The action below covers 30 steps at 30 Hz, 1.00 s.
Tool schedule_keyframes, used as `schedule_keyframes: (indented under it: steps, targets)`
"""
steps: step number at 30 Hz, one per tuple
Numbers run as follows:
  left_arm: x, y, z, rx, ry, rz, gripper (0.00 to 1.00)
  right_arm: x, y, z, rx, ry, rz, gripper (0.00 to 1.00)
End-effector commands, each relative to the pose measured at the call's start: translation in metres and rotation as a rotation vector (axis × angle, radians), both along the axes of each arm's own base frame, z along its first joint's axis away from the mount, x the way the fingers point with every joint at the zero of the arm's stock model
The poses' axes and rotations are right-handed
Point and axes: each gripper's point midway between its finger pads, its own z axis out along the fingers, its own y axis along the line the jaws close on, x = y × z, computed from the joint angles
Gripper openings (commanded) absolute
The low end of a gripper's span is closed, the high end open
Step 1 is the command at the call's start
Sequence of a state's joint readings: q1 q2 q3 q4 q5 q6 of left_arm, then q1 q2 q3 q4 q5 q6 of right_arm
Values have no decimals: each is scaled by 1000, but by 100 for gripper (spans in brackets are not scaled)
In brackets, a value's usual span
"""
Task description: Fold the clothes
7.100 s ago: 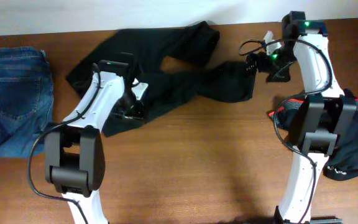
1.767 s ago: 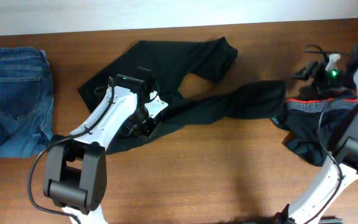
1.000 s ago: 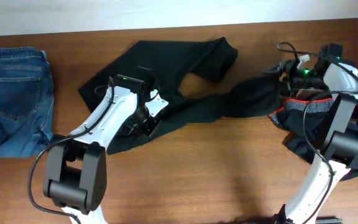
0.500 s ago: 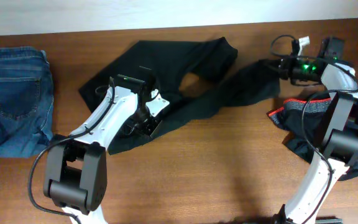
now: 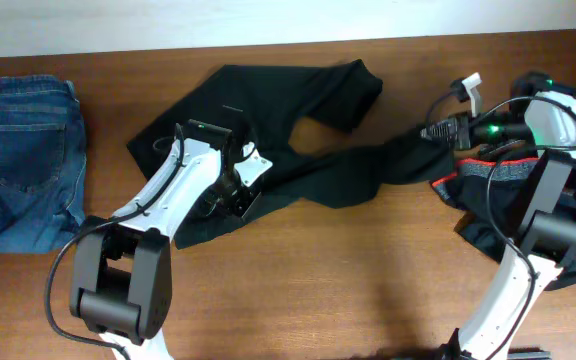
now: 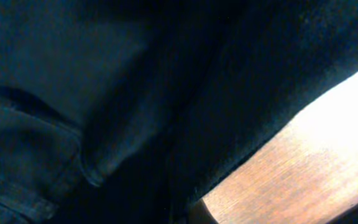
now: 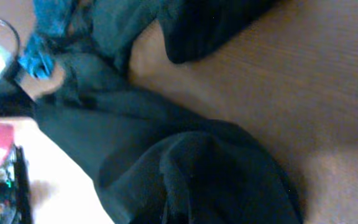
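- Table (image 5: 368,290) of brown wood carries everything; both arms reach in from its near edge.
- Trousers (image 5: 268,100) — black and unfolded — sprawl over the far middle of the table. The broad part lies to the left. One leg bends toward the far edge. The other runs rightward as a wrinkled, twisted strip, and its end bunches by the right arm. A small patch of bare wood shows between the two legs.
- Jeans (image 5: 23,160), blue and folded flat with a back pocket up, lie at the left edge, well apart from the trousers.
- Pile (image 5: 488,225) of dark clothes with a red-and-grey band sits at the right edge, partly hidden by the right arm and just beside the end of the stretched leg.
- Right arm (image 5: 528,200) rises over the pile and turns left, so it blocks the view of much of the pile.
- Left arm (image 5: 168,190) slants up from the near edge and covers the lower left part of the trousers.
- Left gripper (image 5: 223,195) is down on the trousers near their lower hem. Its wrist view holds mostly dark cloth, a seam and a strip of wood, and the jaws are closed.
- Right gripper (image 5: 430,131) meets the bunched leg end. In its wrist view black folds run into the fingers, and they have hold of the cloth.
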<state>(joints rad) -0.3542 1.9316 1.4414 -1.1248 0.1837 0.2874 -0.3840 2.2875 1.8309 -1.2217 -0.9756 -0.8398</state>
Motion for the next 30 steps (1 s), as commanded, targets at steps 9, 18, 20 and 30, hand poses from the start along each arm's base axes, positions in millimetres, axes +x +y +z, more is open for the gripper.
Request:
schedule_keyframes:
  steps: [9, 18, 20, 30]
  targets:
    - [4, -19, 14, -107, -34, 3, 56, 32, -68, 17, -72, 104, -317, 98]
    - [51, -34, 64, -173, -201, 20, 92, 77, -28, 120, -160, -117, -251, 99]
    - [71, -33, 86, -198, -263, 72, 95, 83, 1, 129, -188, -150, -197, 99]
    - [136, 9, 100, -234, -425, 220, 99, 134, 93, 133, -254, -171, -322, 99]
